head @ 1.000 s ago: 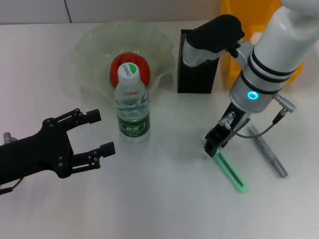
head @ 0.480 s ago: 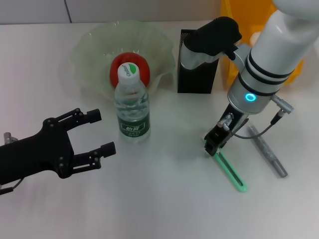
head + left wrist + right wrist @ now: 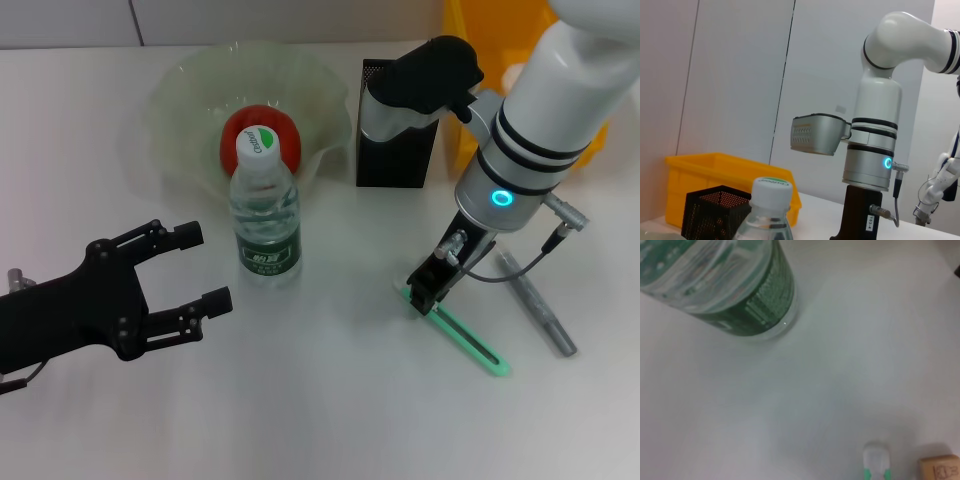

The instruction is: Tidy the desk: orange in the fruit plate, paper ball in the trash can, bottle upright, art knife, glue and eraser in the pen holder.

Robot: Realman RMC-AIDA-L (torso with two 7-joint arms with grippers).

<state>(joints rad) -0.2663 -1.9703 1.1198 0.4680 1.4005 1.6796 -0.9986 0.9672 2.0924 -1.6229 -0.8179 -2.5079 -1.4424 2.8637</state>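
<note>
White desk (image 3: 320, 420), head view. Fruit plate (image 3: 180, 90) at the back, pale green and ruffled, holding the orange (image 3: 240, 135). Bottle (image 3: 266, 212) upright just in front of the plate, white cap, green label. Black mesh pen holder (image 3: 395, 160) beside the plate; yellow bin (image 3: 455, 60) to the right of it. Right gripper (image 3: 428, 285) low over the desk at the far end of the green art knife (image 3: 462, 335), which lies flat — whether the gripper is clenched on it cannot be told. Grey glue stick (image 3: 537, 306) lies flat just beside the knife. Left gripper (image 3: 190, 268) — black, fingers spread, holding nothing — hovers near the bottle.
</note>
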